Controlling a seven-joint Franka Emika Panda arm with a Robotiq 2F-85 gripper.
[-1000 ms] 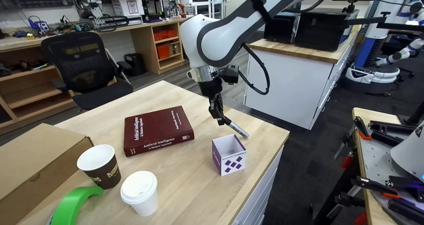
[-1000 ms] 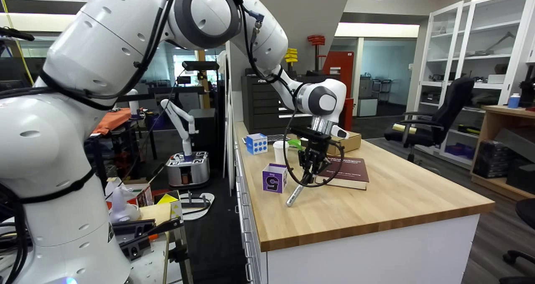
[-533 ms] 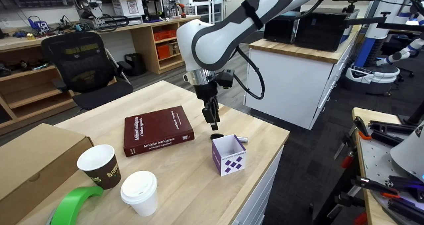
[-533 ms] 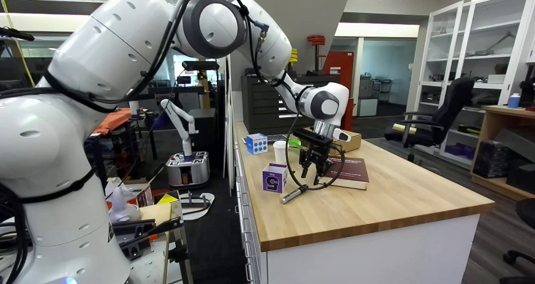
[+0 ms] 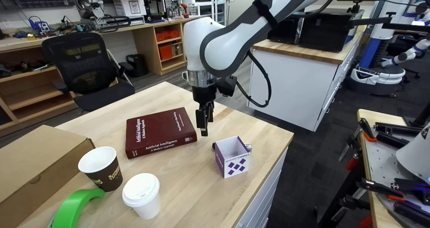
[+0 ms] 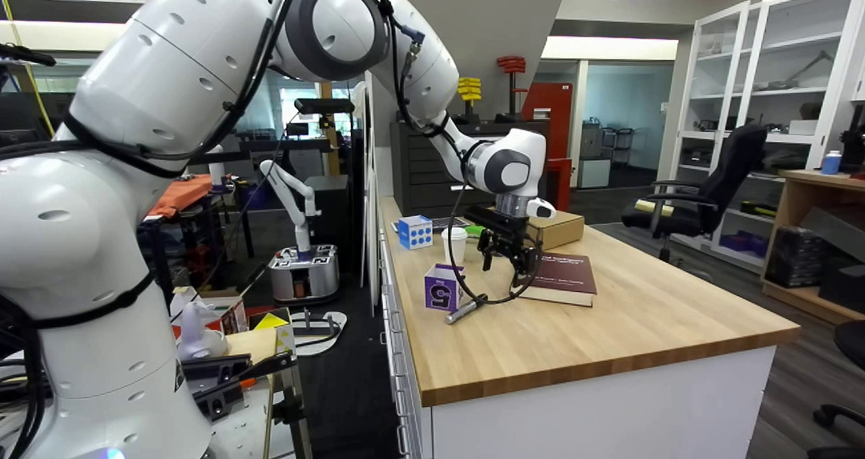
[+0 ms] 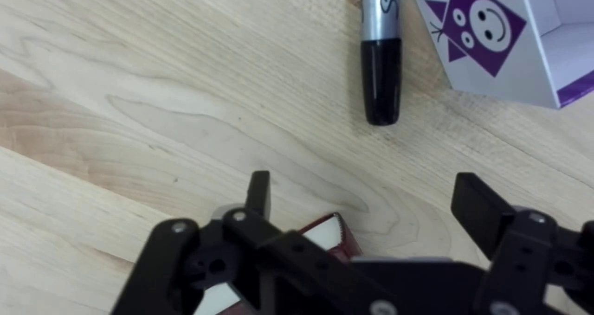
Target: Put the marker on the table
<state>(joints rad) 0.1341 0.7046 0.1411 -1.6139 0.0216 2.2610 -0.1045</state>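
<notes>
The gripper hangs above the table with its jaws spread wide, near a corner of the dark red book. Outward from there, the marker lies on the tabletop, black cap toward the book, silver end toward the drawer-side edge, nearest the corner where the drawers meet the white end panel. Just beside it, a little farther from that corner, stands the open white-and-purple box. Farther along the same edge come the lidded white cup and, closer to the edge, the blue-and-white box; the cardboard box sits well in from it.
</notes>
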